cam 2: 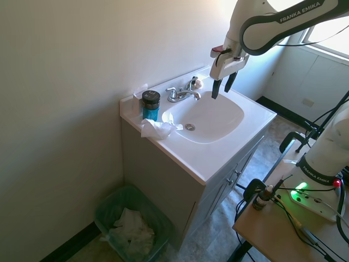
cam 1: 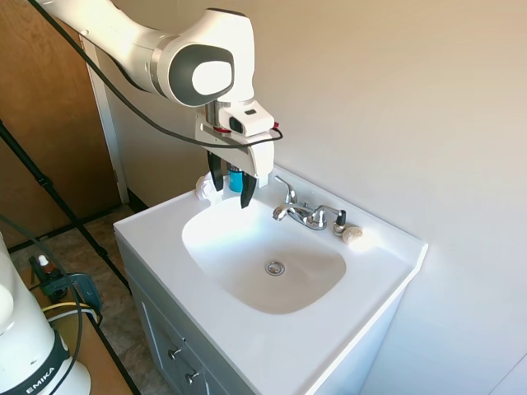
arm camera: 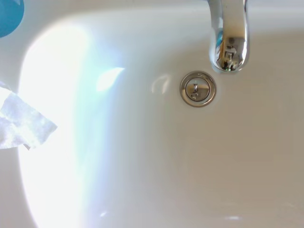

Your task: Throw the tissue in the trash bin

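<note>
**Tissue on sink rim, gripper above basin**

Gripper (cam 2: 223, 86) hanging over the sink (cam 2: 248, 128), near the faucet (cam 2: 181, 94), fingers spread apart, nothing between them. Tissue (cam 2: 158, 129) crumpled on the counter edge, just beside the blue bottle (cam 2: 150, 106), well apart from the gripper. Trash bin (cam 2: 112, 204) on the floor below that corner, crumpled paper inside. Drain (arm camera: 197, 89) and tissue corner (arm camera: 21, 126) visible in wrist view.

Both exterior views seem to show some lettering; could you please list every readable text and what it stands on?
"FRANKA EMIKA": on the arm's upper link, second exterior view.
"FRANKA EMIKA": on the white arm base, lower right, same view.
"EMIKA": on the white base, first exterior view.
The blue bottle shows no readable label.
</note>
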Controlling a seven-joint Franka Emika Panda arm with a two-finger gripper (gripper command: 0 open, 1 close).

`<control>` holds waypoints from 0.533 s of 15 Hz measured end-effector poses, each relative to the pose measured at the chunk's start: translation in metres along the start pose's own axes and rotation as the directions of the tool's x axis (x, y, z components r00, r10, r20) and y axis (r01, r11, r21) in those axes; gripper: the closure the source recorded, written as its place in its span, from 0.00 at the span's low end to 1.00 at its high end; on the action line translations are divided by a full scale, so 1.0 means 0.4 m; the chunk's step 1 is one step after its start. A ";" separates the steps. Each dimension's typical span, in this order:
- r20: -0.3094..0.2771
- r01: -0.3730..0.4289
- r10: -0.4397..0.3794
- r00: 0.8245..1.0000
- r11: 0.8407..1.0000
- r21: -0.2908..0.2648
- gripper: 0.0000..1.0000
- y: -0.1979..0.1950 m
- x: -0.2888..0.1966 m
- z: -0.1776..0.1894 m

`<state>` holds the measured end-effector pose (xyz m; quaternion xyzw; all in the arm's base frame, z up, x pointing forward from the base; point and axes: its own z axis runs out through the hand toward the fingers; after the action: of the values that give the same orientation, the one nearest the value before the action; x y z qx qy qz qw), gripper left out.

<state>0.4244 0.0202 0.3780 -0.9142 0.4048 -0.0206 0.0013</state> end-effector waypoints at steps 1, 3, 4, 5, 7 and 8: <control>0.000 0.001 -0.001 1.000 1.000 0.000 0.00 0.000 0.000 0.000; -0.002 0.025 -0.025 1.000 1.000 0.002 0.00 -0.001 0.000 -0.001; -0.004 0.039 -0.039 0.999 0.999 0.007 0.00 -0.008 -0.007 -0.003; -0.008 0.057 -0.057 0.998 0.998 0.015 0.00 -0.024 -0.025 -0.006; -0.023 0.096 -0.096 0.995 0.995 0.032 0.00 -0.077 -0.087 -0.011; -0.034 0.114 -0.112 0.993 0.993 0.040 0.00 -0.109 -0.133 -0.012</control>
<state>0.4210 0.0890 0.3816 -0.9349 0.3519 -0.0436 0.0128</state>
